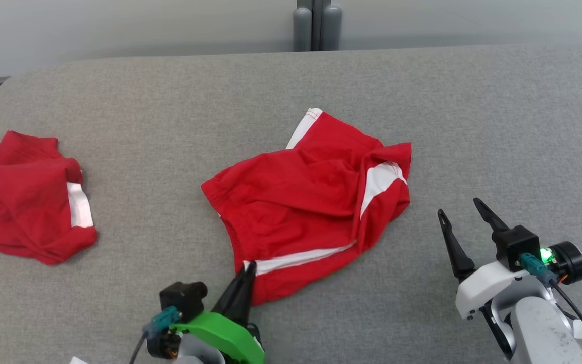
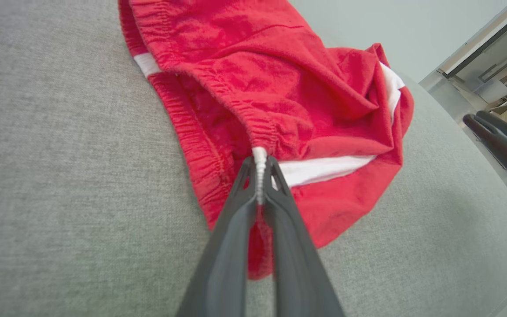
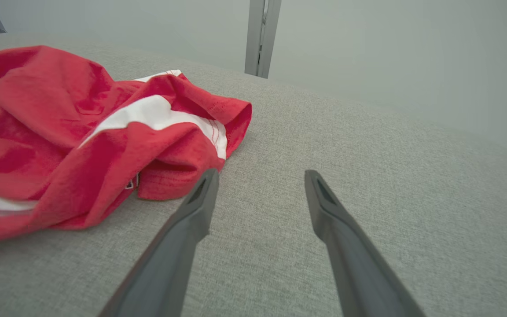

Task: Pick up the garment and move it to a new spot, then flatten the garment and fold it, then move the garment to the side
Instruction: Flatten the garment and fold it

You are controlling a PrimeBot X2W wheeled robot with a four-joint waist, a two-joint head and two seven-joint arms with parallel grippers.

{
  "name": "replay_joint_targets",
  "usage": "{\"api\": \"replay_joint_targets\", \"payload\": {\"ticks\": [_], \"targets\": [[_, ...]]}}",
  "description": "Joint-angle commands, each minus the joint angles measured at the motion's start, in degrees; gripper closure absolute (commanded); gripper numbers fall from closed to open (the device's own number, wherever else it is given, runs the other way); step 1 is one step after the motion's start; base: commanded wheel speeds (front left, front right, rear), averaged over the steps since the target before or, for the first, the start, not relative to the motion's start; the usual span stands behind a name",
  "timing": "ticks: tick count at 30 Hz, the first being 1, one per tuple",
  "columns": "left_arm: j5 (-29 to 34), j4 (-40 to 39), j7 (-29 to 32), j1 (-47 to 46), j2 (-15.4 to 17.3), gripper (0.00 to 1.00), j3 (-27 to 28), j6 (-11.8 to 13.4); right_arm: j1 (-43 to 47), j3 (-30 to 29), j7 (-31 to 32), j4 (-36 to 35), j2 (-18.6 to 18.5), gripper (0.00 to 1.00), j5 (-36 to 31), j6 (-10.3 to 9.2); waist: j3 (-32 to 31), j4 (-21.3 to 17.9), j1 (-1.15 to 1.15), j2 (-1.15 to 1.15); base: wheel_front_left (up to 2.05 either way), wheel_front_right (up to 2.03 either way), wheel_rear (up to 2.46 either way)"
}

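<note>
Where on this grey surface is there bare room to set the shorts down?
Bare: the far strip of the grey surface behind both garments; the stretch right of the red shorts, beyond the right gripper; the gap between the shorts and the second red garment. Crowded: the near edge, where the left gripper pinches the shorts.

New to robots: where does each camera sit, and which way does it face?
Head view: on the head, facing down at red shorts on grey table; left gripper and right gripper show.
Left wrist view: on that wrist, along shut fingers pinching the shorts.
Right wrist view: on that wrist, along open fingers beside the shorts.
Shared: the shorts.
</note>
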Motion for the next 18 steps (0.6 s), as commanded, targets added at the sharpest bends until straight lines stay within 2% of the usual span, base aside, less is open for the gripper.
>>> {"api": "replay_joint_targets", "payload": {"ticks": [1,6,13,14,15,16,17,18], "targets": [[-0.3,-0.6,0.0,-1.1,0.9,1.00,1.8,-0.2,0.5,-0.1,-0.3,0.1,0.1,0.00,0.1,-0.10,-0.1,0.4,0.00,0.00,0.00,0.00,0.00],[1.5,-1.9,0.0,-1.3,1.7,1.00,9.0,-0.2,0.4,0.1,-0.3,0.6,0.4,0.00,0.8,-0.10,-0.3,1.3,0.00,0.00,0.00,0.00,0.00],[5.7,-1.1,0.0,-2.9,3.6,1.00,14.6,-0.2,0.1,1.1,-0.3,1.2,0.8,0.00,2.1,-0.10,-0.7,1.5,0.00,0.00,0.00,0.00,0.00],[6.6,-1.0,0.0,-3.3,3.7,0.87,15.4,-0.2,0.1,1.3,-0.3,1.2,0.9,0.00,2.3,-0.10,-0.7,1.5,0.00,0.00,0.00,0.00,0.00],[7.7,-0.7,0.0,-3.4,3.6,0.57,16.3,-0.2,0.2,1.5,-0.3,1.3,1.0,0.00,2.6,-0.10,-0.8,1.5,0.00,0.00,0.00,0.00,0.00],[8.5,-0.6,0.0,-3.5,3.6,0.07,17.0,-0.2,0.3,1.6,-0.3,1.3,1.0,0.00,2.7,-0.10,-0.8,1.4,0.00,0.00,0.00,0.00,0.00],[9.7,-0.8,0.0,-3.6,3.6,0.00,18.1,-0.2,0.4,1.8,-0.3,1.4,1.1,0.00,2.9,-0.10,-1.0,1.3,0.00,0.00,0.00,0.00,0.00],[10.8,-1.0,0.0,-3.5,3.4,0.00,19.1,-0.2,0.7,1.9,-0.3,1.4,1.1,0.00,3.1,-0.10,-1.1,1.3,0.00,0.00,0.00,0.00,0.00]]}}
